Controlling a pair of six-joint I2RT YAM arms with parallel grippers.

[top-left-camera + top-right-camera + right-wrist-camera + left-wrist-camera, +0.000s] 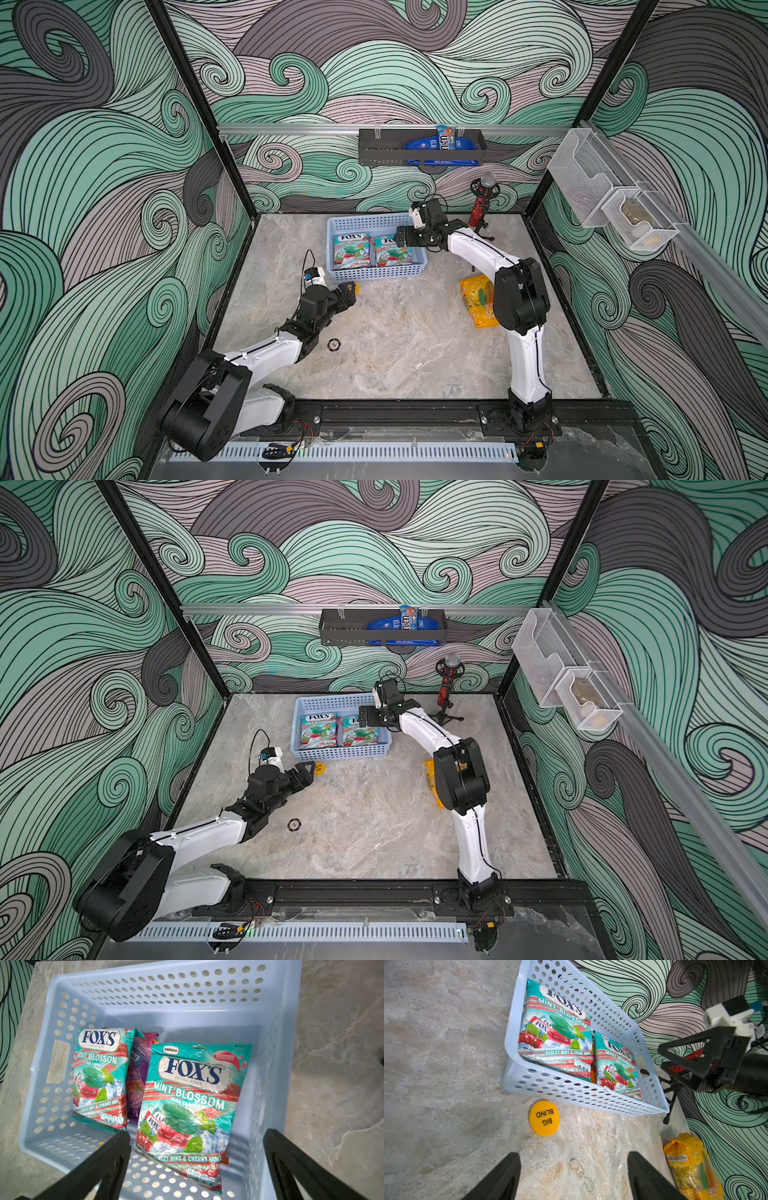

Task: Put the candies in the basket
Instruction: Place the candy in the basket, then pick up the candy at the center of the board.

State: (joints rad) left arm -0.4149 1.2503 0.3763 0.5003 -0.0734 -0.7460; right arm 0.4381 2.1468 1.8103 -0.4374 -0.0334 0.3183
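Observation:
The light blue basket stands at the back of the table. Two teal FOX'S candy bags lie side by side in it. Between them, in the right wrist view, a purple bag shows underneath. My right gripper hangs open over the basket's right end, with the nearer teal bag lying free below it. A yellow candy bag lies on the table, partly behind my right arm. My left gripper is open and holds nothing, low in front of the basket.
A round yellow disc lies just before the basket's front wall, and a dark chip lies near my left arm. A red microphone on a tripod stands right of the basket. A dark shelf tray and mesh bins hang on the walls.

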